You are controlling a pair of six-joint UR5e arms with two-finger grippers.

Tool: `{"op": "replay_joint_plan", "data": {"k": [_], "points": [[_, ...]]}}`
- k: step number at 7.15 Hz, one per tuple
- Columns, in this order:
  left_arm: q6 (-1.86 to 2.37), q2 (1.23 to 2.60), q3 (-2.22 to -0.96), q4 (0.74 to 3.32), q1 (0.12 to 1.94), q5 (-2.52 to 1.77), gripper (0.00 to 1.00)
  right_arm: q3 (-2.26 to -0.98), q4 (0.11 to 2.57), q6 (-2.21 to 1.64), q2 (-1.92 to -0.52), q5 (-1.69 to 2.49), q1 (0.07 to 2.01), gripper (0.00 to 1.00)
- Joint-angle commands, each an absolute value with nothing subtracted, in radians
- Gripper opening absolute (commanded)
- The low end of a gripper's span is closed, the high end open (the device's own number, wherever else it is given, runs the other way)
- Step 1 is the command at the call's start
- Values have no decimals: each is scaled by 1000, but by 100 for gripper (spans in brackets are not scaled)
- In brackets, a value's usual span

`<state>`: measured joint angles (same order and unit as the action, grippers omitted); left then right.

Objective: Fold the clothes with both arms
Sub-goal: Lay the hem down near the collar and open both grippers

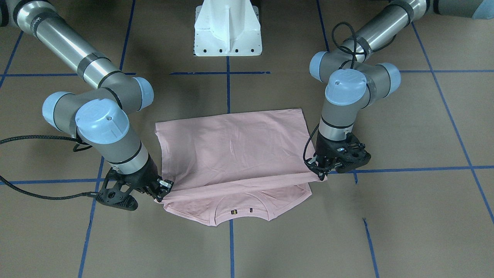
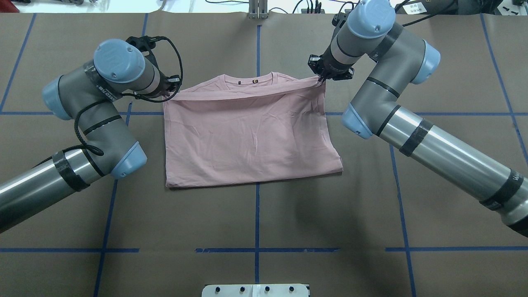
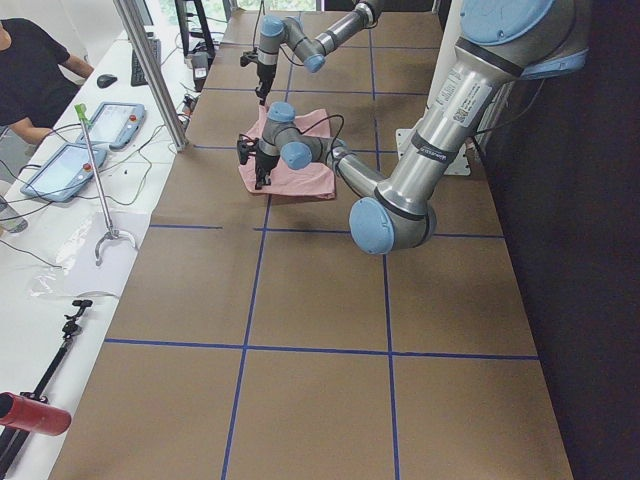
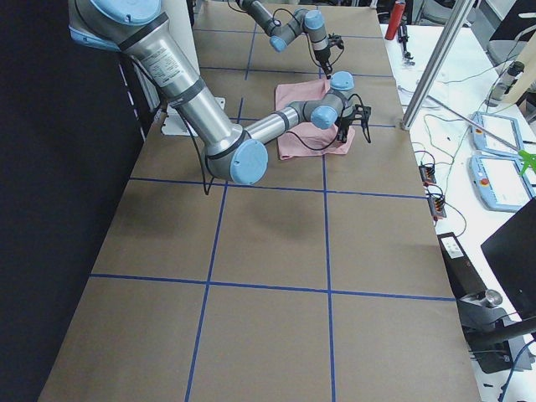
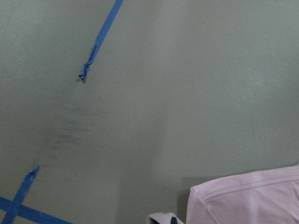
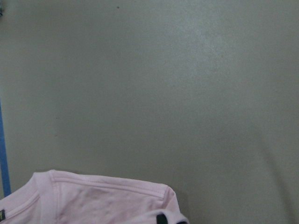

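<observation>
The pale pink T-shirt (image 2: 247, 132) lies back-side up on the brown table, folded over, its collar (image 2: 249, 78) at the far edge. A taut folded edge runs between the two grippers just short of the collar. My left gripper (image 2: 175, 88) is shut on the shirt's left corner of that edge, also seen as the left gripper (image 1: 322, 172). My right gripper (image 2: 321, 80) is shut on the opposite corner, shown again as the right gripper (image 1: 162, 191). Each wrist view shows only a corner of the shirt (image 5: 247, 196) (image 6: 93, 200) over bare table.
The white pedestal (image 1: 227, 29) stands at the robot's side of the table. Blue tape lines (image 2: 256, 198) cross the brown surface. A person (image 3: 30, 70) sits at a side bench with tablets (image 3: 65, 165) beyond the table's far edge.
</observation>
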<state>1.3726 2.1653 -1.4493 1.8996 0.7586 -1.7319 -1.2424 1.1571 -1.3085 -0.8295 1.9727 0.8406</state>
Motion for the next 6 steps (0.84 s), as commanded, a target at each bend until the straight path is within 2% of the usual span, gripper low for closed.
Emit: {"op": "replay_joint_plan", "data": {"k": [1,6], "points": [[1371,2171,-1427,1926,765,-1732,0,-1230,1157,-1308,-828,1973,848,0],[1370,2183,-1422,1930,767,-1733,0,-1229,1154,-1304,-818,1974,841,0]]}}
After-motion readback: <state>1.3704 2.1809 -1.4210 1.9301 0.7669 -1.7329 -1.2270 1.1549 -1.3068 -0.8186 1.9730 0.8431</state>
